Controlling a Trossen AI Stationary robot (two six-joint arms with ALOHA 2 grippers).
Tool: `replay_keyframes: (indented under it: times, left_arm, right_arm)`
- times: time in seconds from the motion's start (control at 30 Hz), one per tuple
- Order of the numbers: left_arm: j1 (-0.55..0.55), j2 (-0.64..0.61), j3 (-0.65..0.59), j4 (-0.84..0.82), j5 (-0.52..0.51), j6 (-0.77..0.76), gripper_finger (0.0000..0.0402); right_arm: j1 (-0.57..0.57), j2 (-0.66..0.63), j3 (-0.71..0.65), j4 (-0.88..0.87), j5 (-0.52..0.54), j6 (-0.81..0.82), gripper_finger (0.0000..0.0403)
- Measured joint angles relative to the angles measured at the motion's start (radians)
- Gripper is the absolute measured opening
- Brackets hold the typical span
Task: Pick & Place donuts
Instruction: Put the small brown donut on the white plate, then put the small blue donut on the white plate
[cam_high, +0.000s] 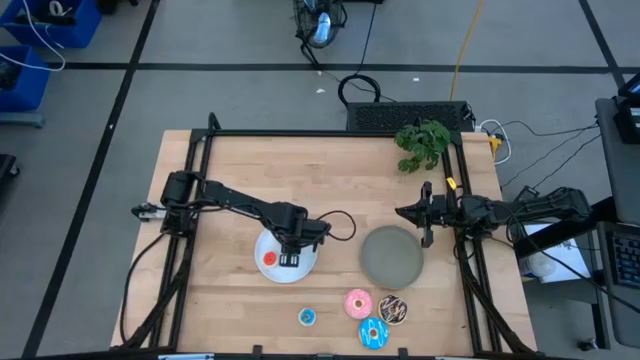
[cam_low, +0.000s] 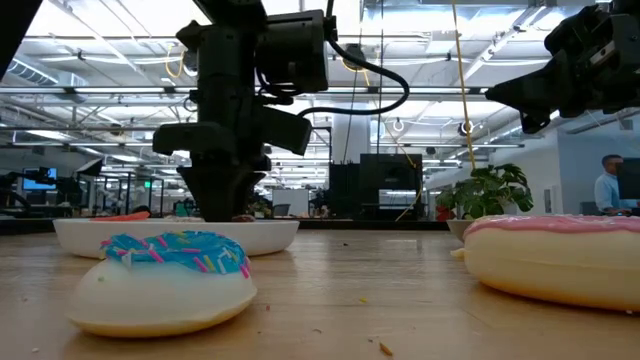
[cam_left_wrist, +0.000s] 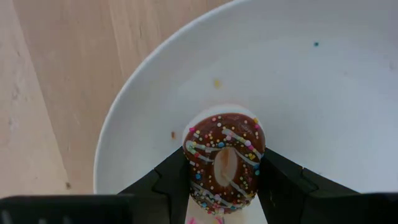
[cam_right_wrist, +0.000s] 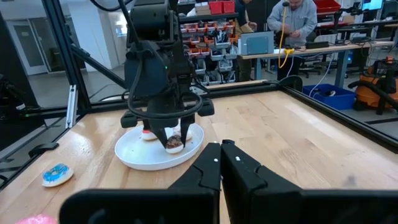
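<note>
My left gripper (cam_high: 290, 258) points down over the white plate (cam_high: 300, 274) and is shut on a small brown sprinkled donut (cam_left_wrist: 224, 162). A small red donut (cam_high: 268, 258) lies flat on the same plate beside it. Near the table's near edge a small blue donut (cam_high: 307, 317), a large pink donut (cam_high: 358, 303), a large sprinkled chocolate donut (cam_high: 392, 309) and a large blue donut (cam_high: 373, 333) lie flat on the wood. My right gripper (cam_right_wrist: 222, 149) waits shut by the table's right side, above the grey plate's (cam_high: 392, 256) far rim. My left gripper pinches the small brown donut between its two fingers (cam_left_wrist: 169, 180), which press on opposite sides of its outer rim (cam_left_wrist: 189, 158). The fingers come from above, pointing down. The donut sits level, icing up, low inside the white plate (cam_right_wrist: 155, 158); whether it touches the plate I cannot tell.
A green plant (cam_high: 423, 143) stands at the table's far right corner. A black frame (cam_high: 300, 133) runs along the table's far and side edges. Bare wood lies between the two plates and left of the white plate. People stand in the room beyond the table.
</note>
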Motion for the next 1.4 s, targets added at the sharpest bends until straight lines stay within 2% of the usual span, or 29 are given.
replay_keyframes:
  times: [0.23,0.57,0.77,1.17,1.27,1.4]
  left_arm:
    - [-0.002,0.0,0.0,-0.003,0.066,0.013,0.017]
    - [-0.001,0.0,0.0,-0.003,0.013,0.02,0.0274]
    - [-0.001,0.0,0.007,-0.012,0.013,0.031,0.03]
    - [-0.024,-0.002,0.131,-0.14,0.007,0.02,0.0287]
    - [-0.024,-0.002,0.131,-0.15,-0.025,0.019,0.0253]
    - [-0.024,-0.002,0.131,-0.15,-0.035,0.011,0.0173]
  right_arm:
    - [0.0,0.0,0.0,0.0,0.0,0.0,0.0]
    - [0.0,0.0,0.0,0.0,0.0,0.0,0.0]
    - [0.0,0.0,0.0,0.0,0.0,0.0,0.0]
    - [0.0,0.0,0.0,-0.017,-0.001,0.0,0.0]
    - [0.0,0.0,0.0,-0.017,-0.001,0.001,0.0]
    - [0.0,0.0,0.0,-0.017,-0.001,0.002,0.0]
